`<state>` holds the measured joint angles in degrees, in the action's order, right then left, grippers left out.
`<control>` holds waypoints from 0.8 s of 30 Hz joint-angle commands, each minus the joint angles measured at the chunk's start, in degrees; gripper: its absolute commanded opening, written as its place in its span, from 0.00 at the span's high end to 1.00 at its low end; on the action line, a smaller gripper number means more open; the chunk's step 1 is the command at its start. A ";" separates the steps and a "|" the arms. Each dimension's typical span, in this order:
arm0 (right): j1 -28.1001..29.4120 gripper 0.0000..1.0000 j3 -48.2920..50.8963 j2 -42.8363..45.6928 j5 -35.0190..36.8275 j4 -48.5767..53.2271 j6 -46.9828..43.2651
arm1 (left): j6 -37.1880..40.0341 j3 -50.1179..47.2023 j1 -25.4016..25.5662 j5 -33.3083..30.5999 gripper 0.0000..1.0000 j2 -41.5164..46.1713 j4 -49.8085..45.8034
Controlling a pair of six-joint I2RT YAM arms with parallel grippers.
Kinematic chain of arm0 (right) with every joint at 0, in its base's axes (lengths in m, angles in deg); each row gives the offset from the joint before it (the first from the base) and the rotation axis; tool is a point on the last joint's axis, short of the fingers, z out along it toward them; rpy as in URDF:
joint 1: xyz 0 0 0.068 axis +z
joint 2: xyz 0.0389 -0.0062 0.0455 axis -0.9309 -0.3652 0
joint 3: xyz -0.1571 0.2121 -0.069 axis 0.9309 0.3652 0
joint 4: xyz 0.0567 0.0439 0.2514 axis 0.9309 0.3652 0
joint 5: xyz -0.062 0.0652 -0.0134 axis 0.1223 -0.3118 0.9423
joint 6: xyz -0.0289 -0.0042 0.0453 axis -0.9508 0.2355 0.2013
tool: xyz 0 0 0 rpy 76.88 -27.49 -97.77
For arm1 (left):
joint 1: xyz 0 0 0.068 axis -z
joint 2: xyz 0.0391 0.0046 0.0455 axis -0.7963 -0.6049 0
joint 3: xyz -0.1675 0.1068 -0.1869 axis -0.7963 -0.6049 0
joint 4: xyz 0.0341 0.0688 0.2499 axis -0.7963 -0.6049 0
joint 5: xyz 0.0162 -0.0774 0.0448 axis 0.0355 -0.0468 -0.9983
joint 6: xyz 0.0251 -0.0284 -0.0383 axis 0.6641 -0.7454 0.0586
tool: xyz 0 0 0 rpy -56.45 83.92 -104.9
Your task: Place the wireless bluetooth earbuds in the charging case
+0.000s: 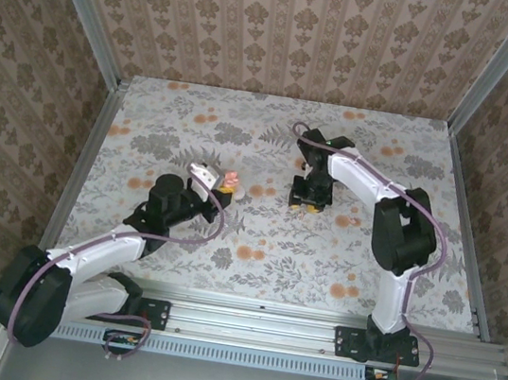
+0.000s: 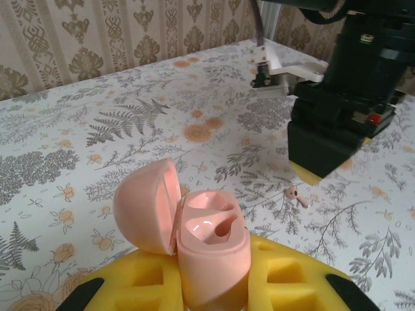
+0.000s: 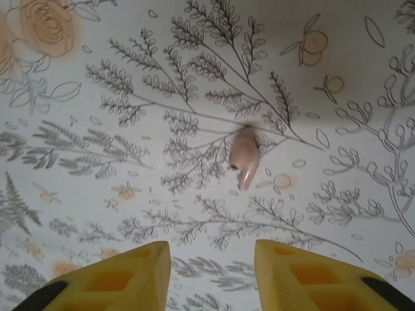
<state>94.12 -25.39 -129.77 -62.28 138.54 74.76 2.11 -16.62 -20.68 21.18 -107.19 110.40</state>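
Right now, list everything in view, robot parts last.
table: one, white floral cloth, under everything
walls: three, beige patterned, around the table
case: one, pink, lid open, in the left end effector
earbuds: two, pale pink, on the table, one ahead of the right end effector, one to its right
left end effector: one, yellow fingers, shut on the case
right end effector: one, yellow fingers, open over the table

The left gripper is clamped on a pink case; the right arm is bent at the elbow; the right gripper is pointed downward, fingers held apart.
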 commanded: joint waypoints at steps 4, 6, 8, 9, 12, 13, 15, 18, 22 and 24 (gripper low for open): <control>-0.83 0.65 -4.71 -5.63 1.92 3.21 2.47 | 4.19 -1.90 -0.28 3.06 0.90 0.69 1.25; -1.08 0.66 -5.77 -6.89 2.65 3.68 2.60 | 4.61 -1.98 -0.28 3.24 0.90 0.50 1.27; -1.33 0.66 -6.48 -8.13 2.99 4.07 2.47 | 4.80 -1.94 -0.28 3.24 0.90 0.24 1.20; -1.33 0.66 -6.74 -8.61 3.36 4.32 2.47 | 4.81 -1.94 -0.21 3.29 0.90 0.15 1.21; -1.38 0.66 -6.93 -9.58 4.04 4.72 2.43 | 4.98 -1.76 -0.28 3.33 0.90 -0.29 1.22; -1.41 0.66 -6.86 -9.93 4.24 4.94 2.43 | 4.97 -1.67 -0.28 3.37 0.90 -0.45 1.29; -1.43 0.67 -6.90 -10.26 4.53 5.17 2.30 | 4.98 -1.60 -0.28 3.42 0.90 -0.81 1.35; -1.45 0.70 -6.17 -10.41 3.99 4.76 2.51 | 4.81 -1.41 -0.28 3.51 0.90 -1.08 1.29; -1.41 0.71 -5.73 -11.08 3.61 4.19 2.70 | 4.72 -1.57 -0.28 3.51 0.90 -1.08 1.28; -1.37 0.73 -5.73 -11.42 3.49 3.86 2.65 | 4.80 -1.41 -0.28 3.55 0.90 -1.09 1.04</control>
<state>92.94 -31.03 -139.84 -59.42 140.68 76.44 5.94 -18.04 -20.68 23.59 -108.11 110.62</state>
